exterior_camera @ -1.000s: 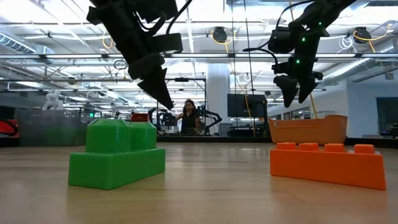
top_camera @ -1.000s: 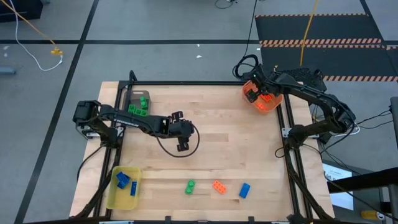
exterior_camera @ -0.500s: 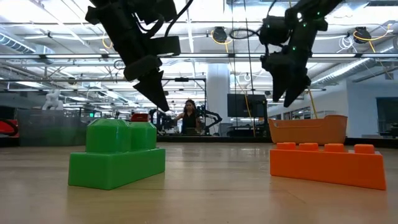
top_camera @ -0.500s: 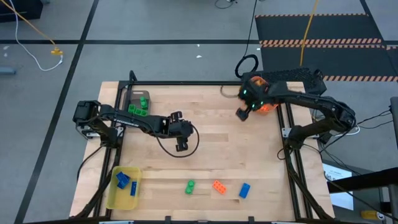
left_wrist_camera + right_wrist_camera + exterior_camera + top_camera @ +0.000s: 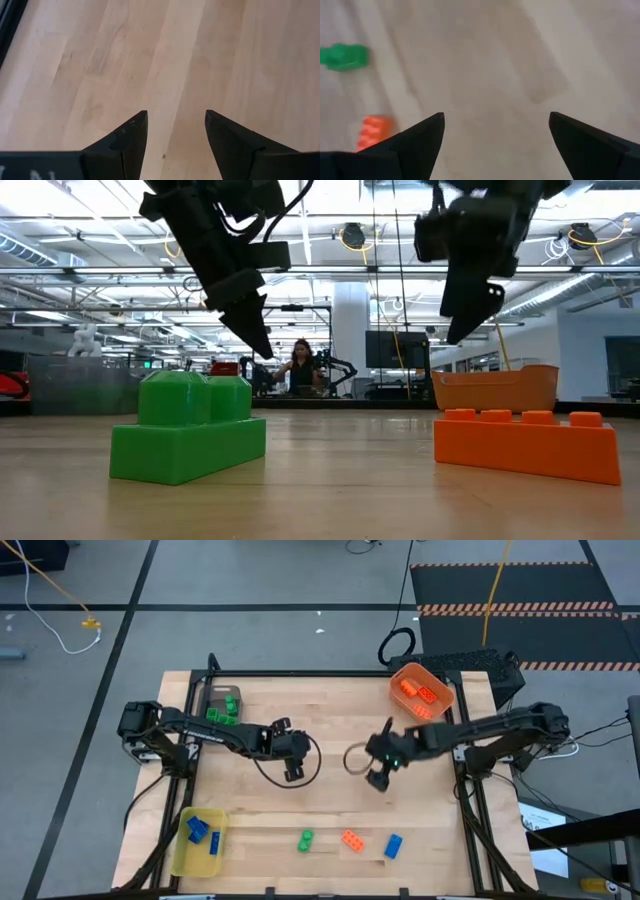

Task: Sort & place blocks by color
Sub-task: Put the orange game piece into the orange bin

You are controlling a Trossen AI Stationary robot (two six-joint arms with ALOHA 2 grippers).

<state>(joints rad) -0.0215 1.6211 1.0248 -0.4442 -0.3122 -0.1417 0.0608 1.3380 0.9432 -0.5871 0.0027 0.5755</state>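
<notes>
right gripper (image 5: 378, 778) hangs wide open and empty mid-frame, probably lining up on the orange block (image 5: 352, 839) at the bottom, while the left gripper (image 5: 293, 771) waits half open, also empty.

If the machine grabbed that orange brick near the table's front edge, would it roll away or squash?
Probably neither. The orange brick looks like hard moulded plastic, so likely stiff and light. It sits flat on a broad base, so unlikely to roll. Its smooth sides might slip in a pincer.
</notes>
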